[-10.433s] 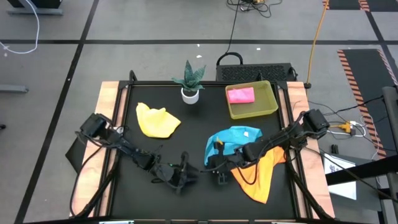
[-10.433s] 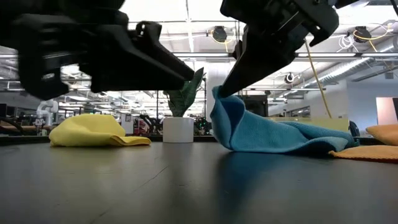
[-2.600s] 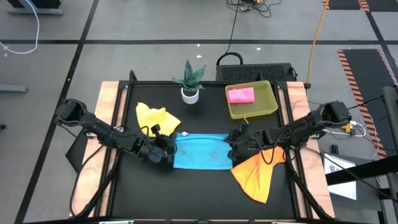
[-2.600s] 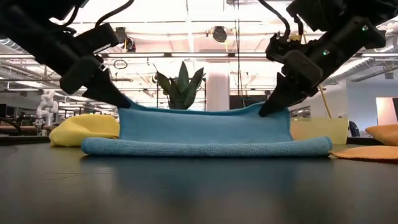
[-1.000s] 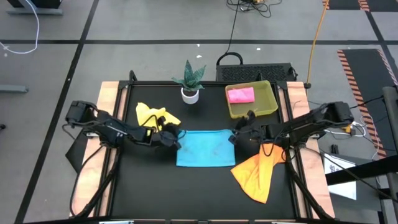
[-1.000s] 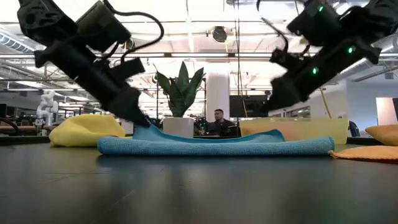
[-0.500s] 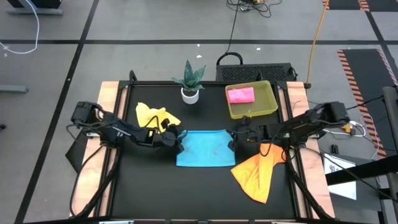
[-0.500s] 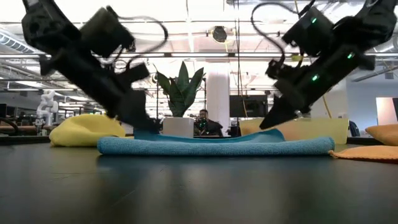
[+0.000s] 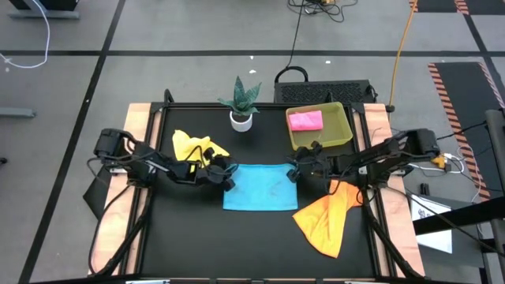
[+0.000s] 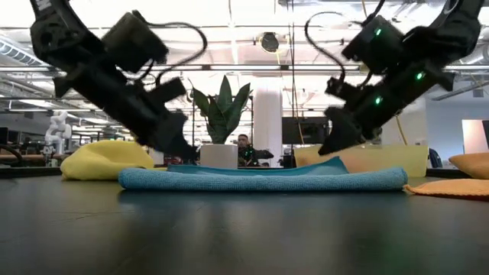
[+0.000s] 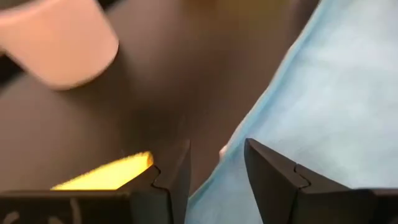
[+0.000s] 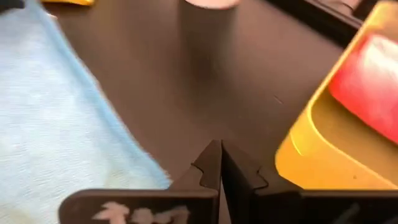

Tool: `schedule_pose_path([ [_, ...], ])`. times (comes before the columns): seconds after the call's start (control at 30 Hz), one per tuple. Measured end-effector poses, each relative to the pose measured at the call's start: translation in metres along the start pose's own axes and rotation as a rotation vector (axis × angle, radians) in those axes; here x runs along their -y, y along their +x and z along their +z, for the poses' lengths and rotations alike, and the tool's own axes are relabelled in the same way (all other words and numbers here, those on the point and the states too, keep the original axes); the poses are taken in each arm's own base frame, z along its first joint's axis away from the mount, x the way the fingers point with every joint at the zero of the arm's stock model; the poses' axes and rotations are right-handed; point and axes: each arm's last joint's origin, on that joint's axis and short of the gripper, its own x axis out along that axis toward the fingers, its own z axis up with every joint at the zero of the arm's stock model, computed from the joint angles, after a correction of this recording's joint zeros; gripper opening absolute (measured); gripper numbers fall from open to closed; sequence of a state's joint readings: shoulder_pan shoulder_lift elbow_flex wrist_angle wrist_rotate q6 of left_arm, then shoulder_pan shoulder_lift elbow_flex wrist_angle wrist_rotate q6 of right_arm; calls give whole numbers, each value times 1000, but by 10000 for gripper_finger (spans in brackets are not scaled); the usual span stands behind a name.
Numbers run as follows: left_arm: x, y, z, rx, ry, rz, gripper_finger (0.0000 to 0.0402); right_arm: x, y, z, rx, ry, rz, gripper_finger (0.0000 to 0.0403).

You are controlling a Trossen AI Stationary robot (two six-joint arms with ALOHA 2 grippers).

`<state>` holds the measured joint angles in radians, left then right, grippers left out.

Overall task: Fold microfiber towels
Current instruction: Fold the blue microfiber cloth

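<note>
A light blue towel (image 9: pixel 254 187) lies folded in two in the middle of the table, a flat band in the low view (image 10: pixel 263 178). My left gripper (image 9: pixel 227 173) is open just above its far left corner; the towel's edge (image 11: pixel 231 146) runs through the gap between the fingers. My right gripper (image 12: pixel 221 152) is shut with nothing in it, just off the far right corner (image 10: pixel 336 162). A crumpled yellow towel (image 9: pixel 193 147) lies behind the left gripper. An orange towel (image 9: pixel 325 217) lies under the right arm. A pink towel (image 9: pixel 305 120) sits in the tray.
A yellow-green tray (image 9: pixel 345 134) stands at the far right, close to my right gripper. A potted plant in a white pot (image 9: pixel 241 120) stands at the far middle. The near left of the black table top (image 9: pixel 237 244) is bare. A person (image 10: pixel 244 149) shows in the room beyond.
The blue towel's far left corner, held raised under my left gripper a second ago, has sunk flat onto the layer below. My right gripper has come down a little toward the far right corner. The towel has otherwise stayed where it was.
</note>
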<state>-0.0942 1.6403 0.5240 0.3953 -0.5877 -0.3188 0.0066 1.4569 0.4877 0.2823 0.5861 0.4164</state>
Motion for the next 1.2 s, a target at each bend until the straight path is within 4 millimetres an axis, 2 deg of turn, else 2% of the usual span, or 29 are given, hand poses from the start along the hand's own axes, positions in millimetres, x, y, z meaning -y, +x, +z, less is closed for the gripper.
schedule_pose_path([
  [0.13, 3, -8, 6, 27, 19, -49, 152, -6, -16, 9, 41, -15, 110, 1],
  [0.3, 3, -4, 4, -4, 31, -107, 152, -13, -22, 8, -45, 15, 361, 0],
  [0.4, 0, 3, -1, -37, 23, -87, 152, -6, -14, -3, -97, 50, 317, 0],
  [0.53, -3, 12, -9, -77, 30, -68, 152, 11, -4, -19, -94, 131, 103, 0],
  [0.6, -4, 15, -10, -77, 26, -65, 152, 17, -1, -24, -75, 154, 62, 0],
  [0.73, -3, 12, -4, -45, 43, -79, 152, 17, 0, -25, -25, 157, 118, 0],
  [0.87, 0, -4, 12, 25, 33, -116, 152, 12, -6, -18, 33, 119, 160, 0],
  [1.03, -8, -24, 25, 37, -5, -104, 152, 8, -20, -7, 103, 133, 223, 0],
  [1.2, -21, -19, 22, -31, -38, -73, 152, -2, -28, -7, 71, 117, 396, 0],
])
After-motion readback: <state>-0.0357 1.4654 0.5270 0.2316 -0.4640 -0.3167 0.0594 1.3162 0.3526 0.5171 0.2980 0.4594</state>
